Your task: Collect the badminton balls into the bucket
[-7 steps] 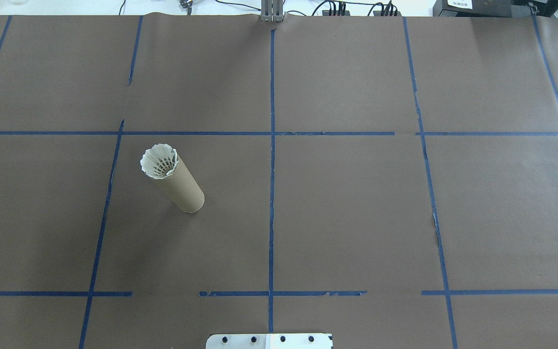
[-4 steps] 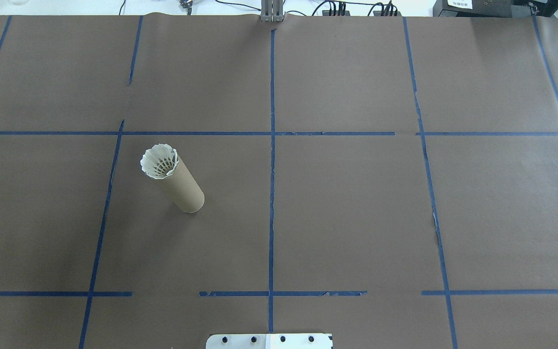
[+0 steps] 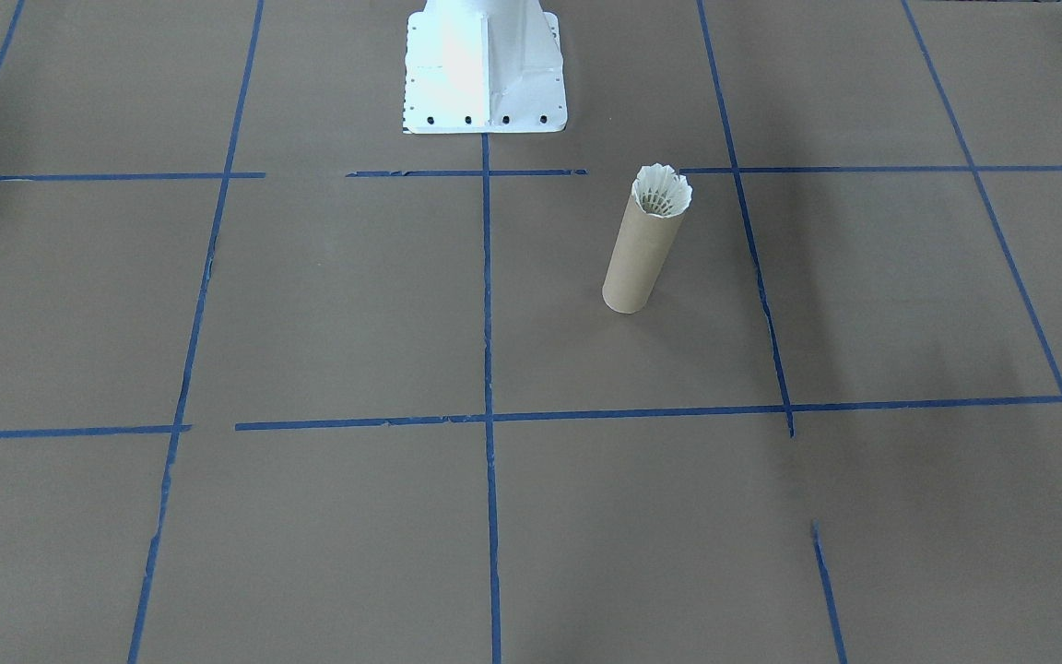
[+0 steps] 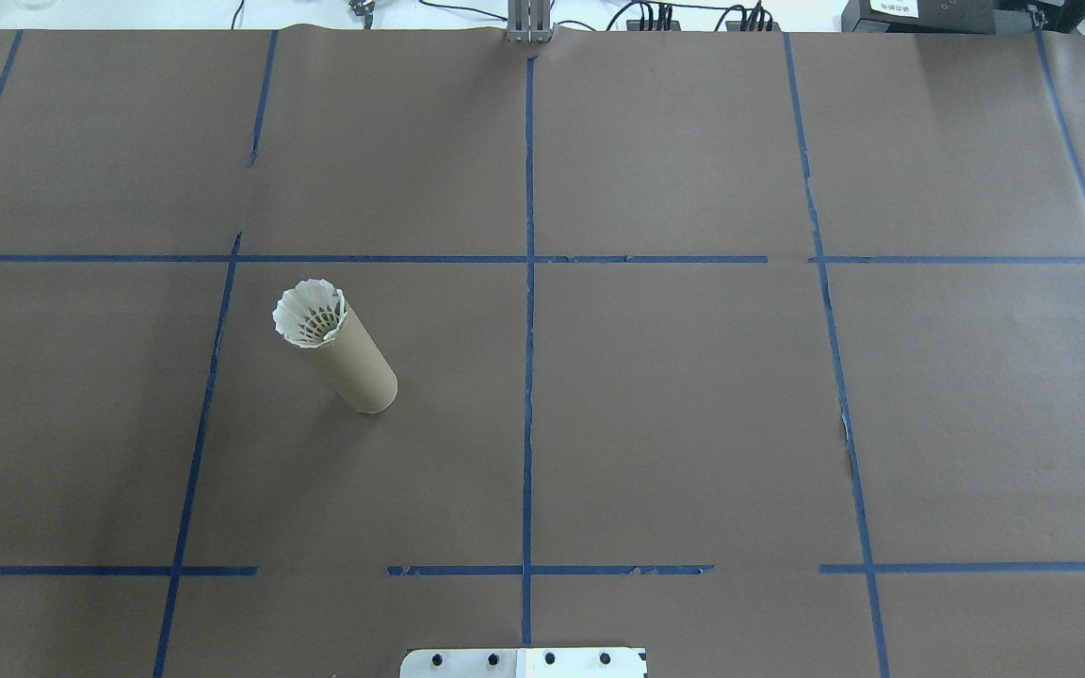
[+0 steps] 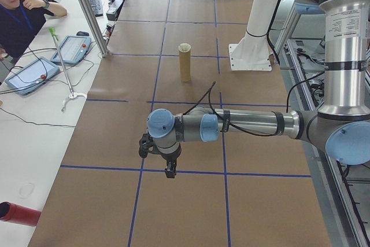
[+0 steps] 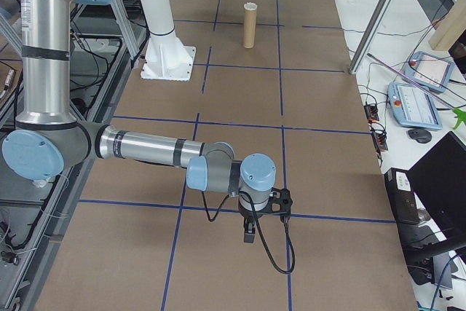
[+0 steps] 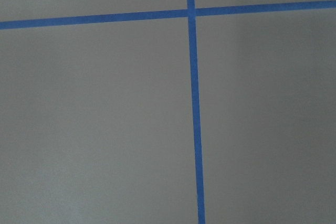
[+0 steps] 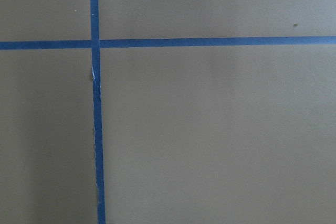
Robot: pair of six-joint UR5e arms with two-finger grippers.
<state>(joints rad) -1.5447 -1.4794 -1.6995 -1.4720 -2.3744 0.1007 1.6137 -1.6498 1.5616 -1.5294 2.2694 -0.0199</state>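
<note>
The left gripper (image 5: pixel 167 169) hangs low over the paper in the lower middle of the left side view, and whether its fingers are apart or together I cannot tell; the same goes for the right gripper (image 6: pixel 250 232), low in the right side view. Each shows only in its own side view. Both hover above wide bare brown paper crossed by blue tape lines (image 4: pixel 528 311), well apart from anything standing on it.

The bucket (image 4: pixel 354 365) stands upright left of centre in the overhead view, inside one tape square and clear of its lines. A badminton ball (image 4: pixel 311 315) sits in its mouth, feather skirt up and flaring just past the rim. The white pedestal base (image 3: pixel 485 69) is near it, at the top of the front view.

Each arm is stretched out flat above the table, wrist bent down. A person (image 5: pixel 23 15) sits at the upper left of the left side view.
</note>
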